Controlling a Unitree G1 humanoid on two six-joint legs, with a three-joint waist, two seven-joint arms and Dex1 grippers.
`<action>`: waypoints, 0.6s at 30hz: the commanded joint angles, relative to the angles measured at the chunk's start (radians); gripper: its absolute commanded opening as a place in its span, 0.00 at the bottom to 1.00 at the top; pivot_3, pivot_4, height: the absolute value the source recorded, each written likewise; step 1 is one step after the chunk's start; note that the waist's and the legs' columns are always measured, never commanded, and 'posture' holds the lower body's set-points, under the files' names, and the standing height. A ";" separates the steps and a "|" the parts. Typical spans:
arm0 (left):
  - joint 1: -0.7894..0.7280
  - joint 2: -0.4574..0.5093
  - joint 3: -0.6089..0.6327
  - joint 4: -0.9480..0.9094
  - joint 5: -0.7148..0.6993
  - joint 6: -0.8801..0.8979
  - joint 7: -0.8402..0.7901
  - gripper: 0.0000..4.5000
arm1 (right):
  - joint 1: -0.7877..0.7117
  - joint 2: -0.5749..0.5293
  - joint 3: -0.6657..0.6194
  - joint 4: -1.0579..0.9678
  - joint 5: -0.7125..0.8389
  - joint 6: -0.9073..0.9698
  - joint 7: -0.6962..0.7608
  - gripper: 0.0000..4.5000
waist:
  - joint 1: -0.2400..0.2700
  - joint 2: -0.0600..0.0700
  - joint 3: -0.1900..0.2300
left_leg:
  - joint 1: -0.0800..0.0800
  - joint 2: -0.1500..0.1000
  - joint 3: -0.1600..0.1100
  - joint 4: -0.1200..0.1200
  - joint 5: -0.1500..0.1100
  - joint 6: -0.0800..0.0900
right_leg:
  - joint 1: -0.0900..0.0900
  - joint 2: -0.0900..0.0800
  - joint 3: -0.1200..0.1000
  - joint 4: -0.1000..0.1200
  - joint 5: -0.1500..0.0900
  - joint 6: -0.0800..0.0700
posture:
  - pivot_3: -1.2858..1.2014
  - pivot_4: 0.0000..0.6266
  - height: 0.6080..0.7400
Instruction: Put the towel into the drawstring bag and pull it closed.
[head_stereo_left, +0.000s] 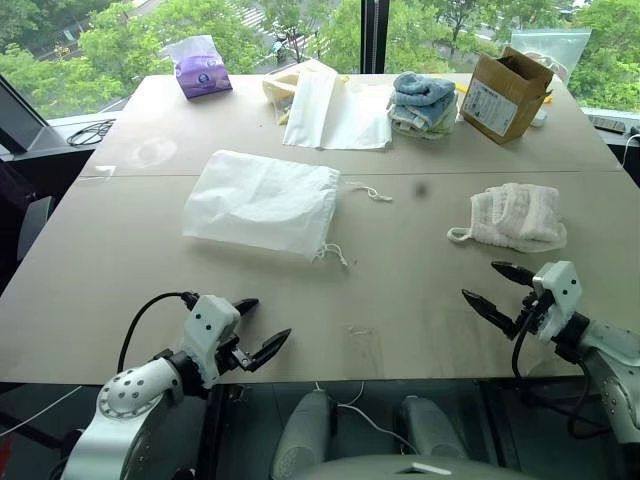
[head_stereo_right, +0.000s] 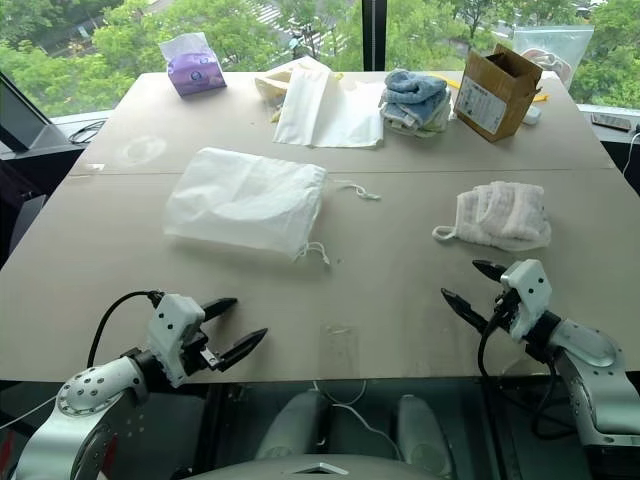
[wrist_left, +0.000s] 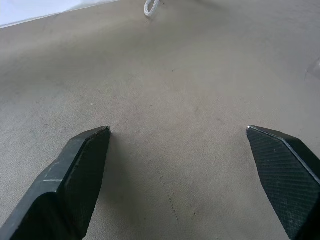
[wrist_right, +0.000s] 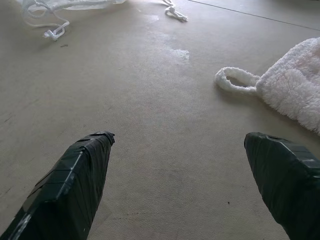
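The drawstring bag (head_stereo_left: 262, 201) lies flat at the table's middle left, its thin cords (head_stereo_left: 332, 254) trailing off its right end. Right of it the off-white fluffy towel (head_stereo_left: 520, 215) rests on the table, its loop (head_stereo_left: 458, 235) pointing left; the right wrist view also catches the towel (wrist_right: 295, 85). My left gripper (head_stereo_left: 262, 326) rests open on the table by the near table edge, well short of the bag. My right gripper (head_stereo_left: 494, 284) stands open just in front of the towel, touching nothing.
Along the far edge stand a purple tissue pack (head_stereo_left: 203, 68), a flat cream bag (head_stereo_left: 332, 110), a blue-and-white stack of folded cloths (head_stereo_left: 422, 103) and an open cardboard box (head_stereo_left: 508, 93). The beige table (head_stereo_left: 400, 290) ends close below both grippers.
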 joint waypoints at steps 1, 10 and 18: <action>-0.008 -0.004 -0.010 -0.010 0.004 -0.016 0.003 1.00 | -0.005 -0.012 -0.031 -0.017 0.008 -0.030 0.009 1.00 | 0.000 0.000 0.000 | 0.000 0.000 0.000 0.000 0.000 0.000 | 0.000 0.000 0.000 0.000 0.000 0.000 | 0.52 0.24 1.00; -0.033 -0.024 -0.022 0.007 -0.007 -0.017 -0.003 1.00 | -0.012 -0.019 -0.025 -0.012 -0.004 -0.054 0.012 1.00 | 0.001 0.000 0.000 | 0.000 0.000 0.000 0.000 0.000 0.000 | 0.000 0.000 0.000 0.000 0.000 0.000 | 0.52 0.24 1.00; -0.076 -0.042 -0.051 -0.044 -0.025 0.018 0.016 1.00 | -0.022 -0.021 -0.018 -0.004 -0.006 -0.065 0.022 1.00 | 0.001 0.000 0.000 | 0.000 0.000 0.000 0.000 0.000 0.000 | 0.000 0.000 0.000 0.000 0.000 0.000 | 0.52 0.24 1.00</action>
